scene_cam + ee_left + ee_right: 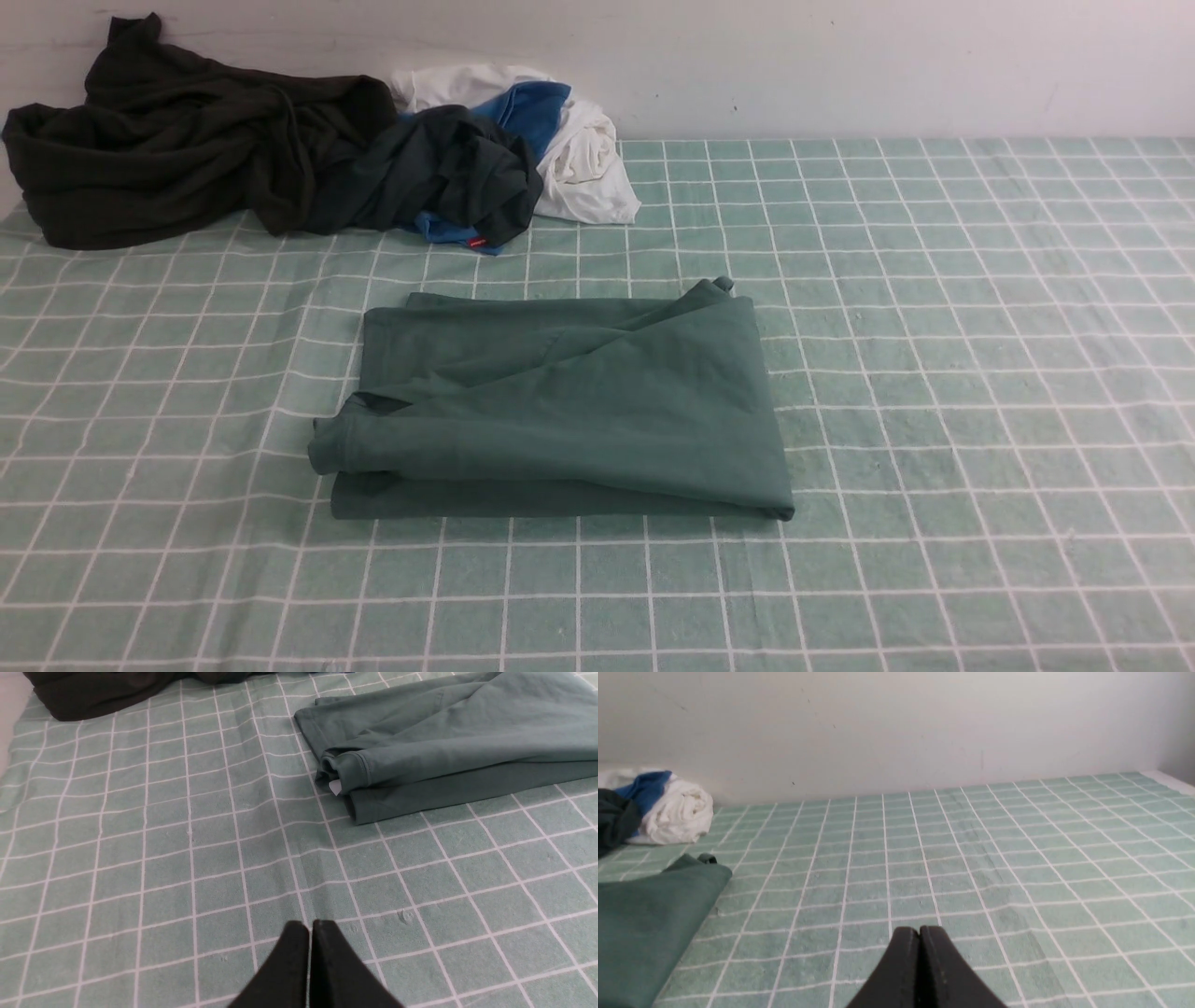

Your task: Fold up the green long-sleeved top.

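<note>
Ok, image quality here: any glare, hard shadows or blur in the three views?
Front view: even, soft light, no glare, green long-sleeved top sharp. Left wrist view: grid sharp, left gripper close to the lens, slightly soft. Right wrist view: right gripper equally soft, white wall flat, without hotspots.

One green top; four other garments; two hands.

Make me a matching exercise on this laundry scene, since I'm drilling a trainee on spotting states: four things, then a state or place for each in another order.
Things:
1. green long-sleeved top
2. dark blackish-green garment
3. white garment
4. left pincer

States:
A. shut, holding nothing
B. folded flat, mid-cloth
C. crumpled at the far left, by the wall
D. bunched at the pile's right end

Pairs: 1-B, 2-C, 3-D, 4-A
</note>
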